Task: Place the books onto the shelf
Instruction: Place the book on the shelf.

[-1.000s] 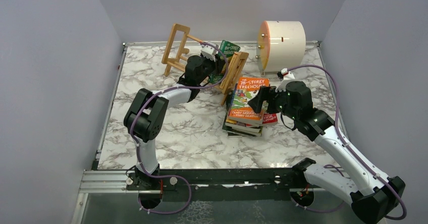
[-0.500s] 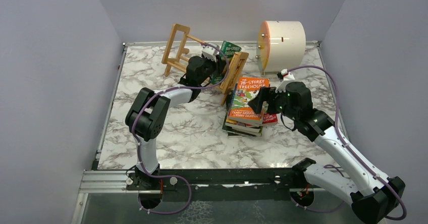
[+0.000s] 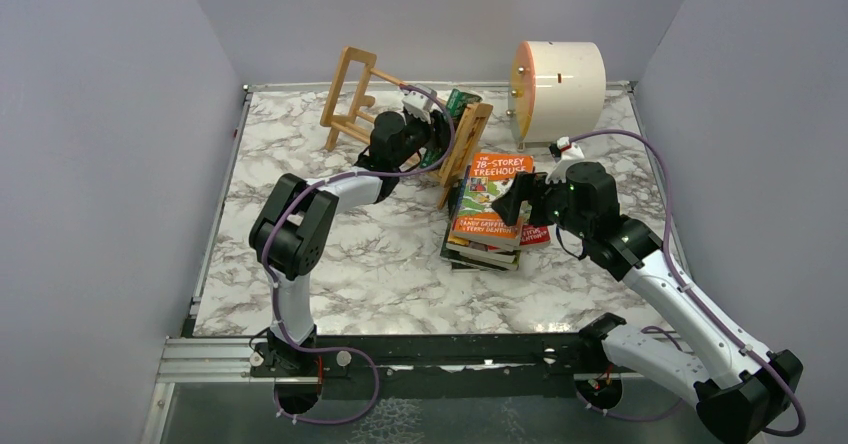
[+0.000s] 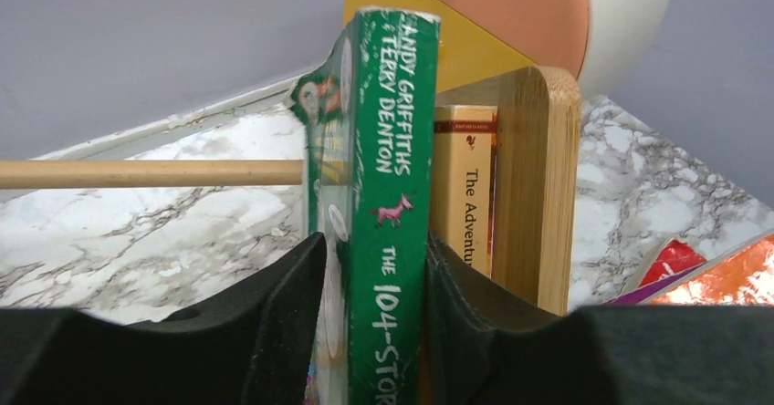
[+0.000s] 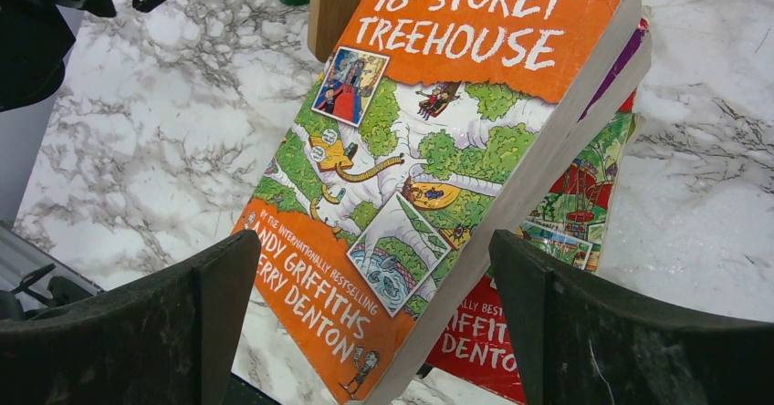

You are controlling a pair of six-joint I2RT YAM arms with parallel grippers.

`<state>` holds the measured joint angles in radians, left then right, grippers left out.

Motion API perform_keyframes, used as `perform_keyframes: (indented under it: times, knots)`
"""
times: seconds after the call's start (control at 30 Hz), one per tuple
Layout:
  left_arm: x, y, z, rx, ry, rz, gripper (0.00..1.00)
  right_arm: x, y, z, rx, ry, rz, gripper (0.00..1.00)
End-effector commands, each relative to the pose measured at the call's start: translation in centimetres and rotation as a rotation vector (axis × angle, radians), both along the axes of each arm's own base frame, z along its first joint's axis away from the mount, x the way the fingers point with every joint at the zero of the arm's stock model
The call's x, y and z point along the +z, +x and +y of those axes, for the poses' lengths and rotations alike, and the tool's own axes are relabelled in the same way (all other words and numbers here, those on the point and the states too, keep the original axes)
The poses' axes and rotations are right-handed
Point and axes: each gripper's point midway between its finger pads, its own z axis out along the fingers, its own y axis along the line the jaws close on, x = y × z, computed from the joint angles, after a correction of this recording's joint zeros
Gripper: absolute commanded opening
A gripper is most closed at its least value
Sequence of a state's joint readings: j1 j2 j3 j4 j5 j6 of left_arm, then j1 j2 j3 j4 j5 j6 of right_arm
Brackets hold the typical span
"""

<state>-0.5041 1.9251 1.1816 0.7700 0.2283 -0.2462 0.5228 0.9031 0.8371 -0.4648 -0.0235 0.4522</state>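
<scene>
1. Left gripper first: its black fingers sit right against both faces of an upright green-spined paperback. Honestly can't tell if it's squeezing or just flanking the book. Right gripper is spread wide with nothing in it, hanging over the top of the book pile, a finger on each side of the cover.
2. Everything's on a white marble-pattern table with grey veins.
3. A cream cylindrical drum with an orange face lies on its side at the far edge, right of the rack.
4. The light-wood slatted book rack is at the far middle, with its ladder-like ends leaning.
5. The stack of thin paperbacks lies flat on the table, just right of the rack's right end piece.
6. On top is the orange "78-Storey Treehouse" book, face up, with a red-covered book poking out underneath.
7. The green-spined paperback is in the rack, near its right end.
8. A tan-spined book stands between it and the right end piece.
</scene>
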Motion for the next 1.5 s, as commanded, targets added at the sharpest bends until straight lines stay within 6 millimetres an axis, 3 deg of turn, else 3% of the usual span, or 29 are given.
perform_keyframes:
  times: [0.0,0.13,0.9,1.2,1.27,1.47]
  knots:
    - [4.1,-0.9,-1.6,-0.081,-0.081,-0.085,0.4,-0.1,-0.1,-0.1,-0.011,0.005,0.002,0.95]
    - [4.2,-1.2,-1.7,-0.088,-0.084,-0.08,0.46,0.0,-0.1,-0.1,-0.013,0.004,0.0,0.95]
    - [4.7,-3.4,-3.3,-0.221,-0.237,-0.048,0.47,0.1,-0.2,-0.3,-0.023,0.005,-0.001,0.95]
    - [5.1,-2.2,-0.6,-0.074,-0.233,-0.033,0.47,0.5,-0.2,-0.6,-0.035,0.006,-0.01,0.95]
    - [5.2,-1.7,0.5,-0.007,-0.223,-0.02,0.47,0.7,-0.2,-0.6,-0.037,0.006,-0.012,0.95]
    - [8.3,-1.6,5.5,0.198,-0.248,-0.006,0.5,0.6,-0.1,-1.3,-0.074,-0.015,0.011,0.95]
